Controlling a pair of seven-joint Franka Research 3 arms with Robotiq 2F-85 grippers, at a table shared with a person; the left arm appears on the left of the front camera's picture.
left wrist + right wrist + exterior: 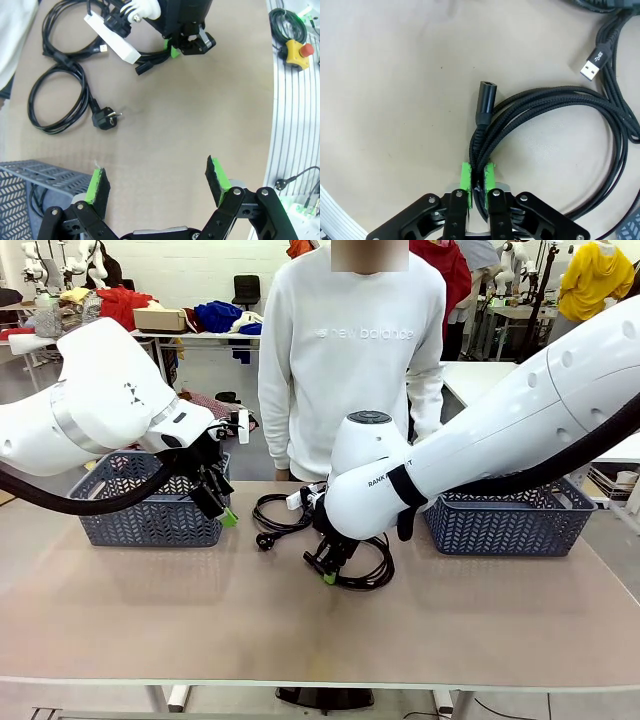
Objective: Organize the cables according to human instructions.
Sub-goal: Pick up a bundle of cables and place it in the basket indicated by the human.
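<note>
Up close, the right pincer [477,174] pinches a braided cable [540,100] by its bundled strands.

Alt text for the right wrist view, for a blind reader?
The right gripper is shut on the strands of a coiled black cable on the tan table. A barrel connector sticks out just beyond the grip; a USB plug lies farther off.

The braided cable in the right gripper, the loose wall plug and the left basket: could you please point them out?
braided cable [540,100], right wrist view, on the bundled strands.
wall plug [106,120], left wrist view, on the plug body.
left basket [140,520], front view, on its front wall.
</note>
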